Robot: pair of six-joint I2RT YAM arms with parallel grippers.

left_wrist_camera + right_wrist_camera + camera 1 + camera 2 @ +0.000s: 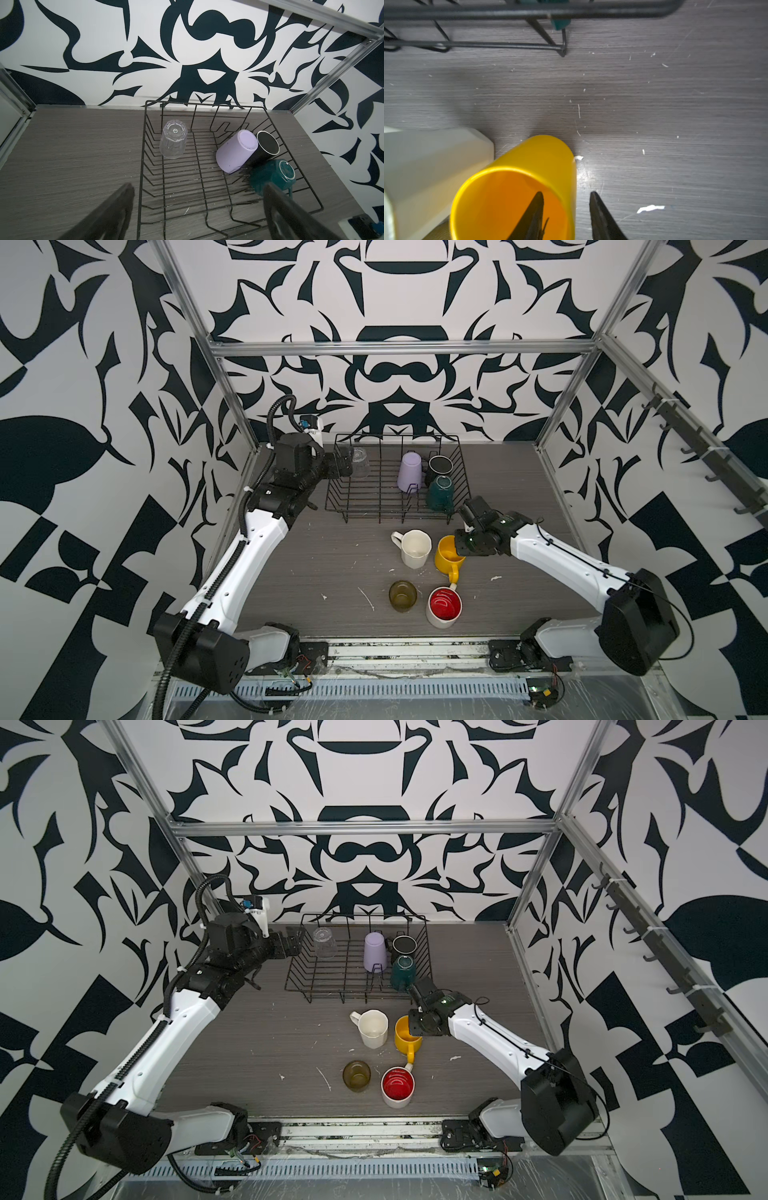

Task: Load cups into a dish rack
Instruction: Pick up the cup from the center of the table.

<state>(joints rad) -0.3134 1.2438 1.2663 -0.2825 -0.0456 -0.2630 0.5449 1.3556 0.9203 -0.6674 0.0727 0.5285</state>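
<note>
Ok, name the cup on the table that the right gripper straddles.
The yellow mug: the right gripper has one finger inside it, one outside. The white mug, olive glass and red-lined mug stand free.

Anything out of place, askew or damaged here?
Nothing spilled or broken. Only white flecks and a scuff streak mark the table beside the olive glass.

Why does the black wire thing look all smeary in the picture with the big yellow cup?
In the right wrist view the dish rack is blurred, maybe just out of focus; the white faceted mug is soft too, the yellow mug sharper. In the left wrist view the rack looks crisp.
</note>
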